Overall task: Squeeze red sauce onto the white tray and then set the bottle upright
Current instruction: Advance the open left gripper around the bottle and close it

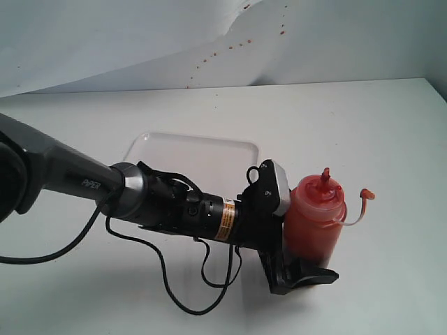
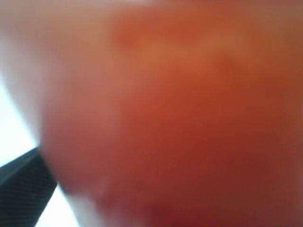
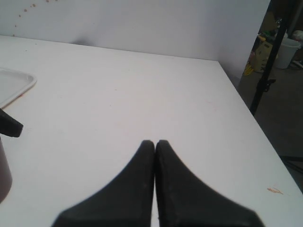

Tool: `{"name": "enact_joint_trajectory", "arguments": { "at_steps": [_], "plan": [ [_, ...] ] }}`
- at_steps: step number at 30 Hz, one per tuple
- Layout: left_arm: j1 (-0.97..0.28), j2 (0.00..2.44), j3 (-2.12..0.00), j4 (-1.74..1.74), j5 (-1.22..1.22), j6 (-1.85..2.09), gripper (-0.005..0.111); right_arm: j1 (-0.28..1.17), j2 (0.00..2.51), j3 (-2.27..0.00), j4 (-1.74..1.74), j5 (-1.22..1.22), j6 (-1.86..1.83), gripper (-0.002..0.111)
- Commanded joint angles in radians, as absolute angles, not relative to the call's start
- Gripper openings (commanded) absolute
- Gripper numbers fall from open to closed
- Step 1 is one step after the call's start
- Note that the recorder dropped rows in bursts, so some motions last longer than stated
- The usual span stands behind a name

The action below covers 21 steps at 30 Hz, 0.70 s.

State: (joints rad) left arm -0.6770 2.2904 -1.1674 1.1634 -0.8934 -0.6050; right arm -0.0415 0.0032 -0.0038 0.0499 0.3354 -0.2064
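Left fingers (image 1: 311,273) sit closest, low over the desk (image 1: 377,125). They are spread wide with the bottle (image 1: 314,223) between them. One black finger lies along the near side of its base; the other is hidden behind it. The bottle's wall shows no dent, so I judge the fingers apart around it rather than clamped, though actual contact cannot be made out. The left wrist view is almost all red blur, the bottle right against the lens.

The bottle stands upright on the desk, near the tray's (image 1: 160,143) right corner but apart from it. Sauce (image 1: 311,234) fills it almost to the shoulder, so it will likely feel fairly heavy and steady on its base. The plastic looks soft and smooth, so it should yield to pressure and may slip. The nozzle (image 1: 325,178) points up, and the cap (image 1: 368,195) hangs off on its tether, so tipping and squeezing should release sauce. A hold at mid-body looks best, where the wall gives and the weight balances. The base is probably stiffer.

Right fingers (image 3: 132,189) are pressed together on nothing, over bare desk off to the bottle's side.

Beyond the left arm (image 1: 70,178), the tray's visible part is bare, and its near edge is hidden. Farthest back, red specks (image 1: 230,45) dot the wall.
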Motion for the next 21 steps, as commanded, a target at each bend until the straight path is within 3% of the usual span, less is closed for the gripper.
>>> {"name": "enact_joint_trajectory", "arguments": {
  "at_steps": [1,21],
  "plan": [
    [-0.691,2.289,-1.190,1.166,-0.821,-0.678,0.103,-0.049,0.000,0.000,0.051,0.334,-0.205,0.000],
    [-0.691,2.283,-1.203,1.220,-0.737,-0.760,0.103,-0.049,0.000,0.000,0.051,0.334,-0.205,0.000]
  ]
}}
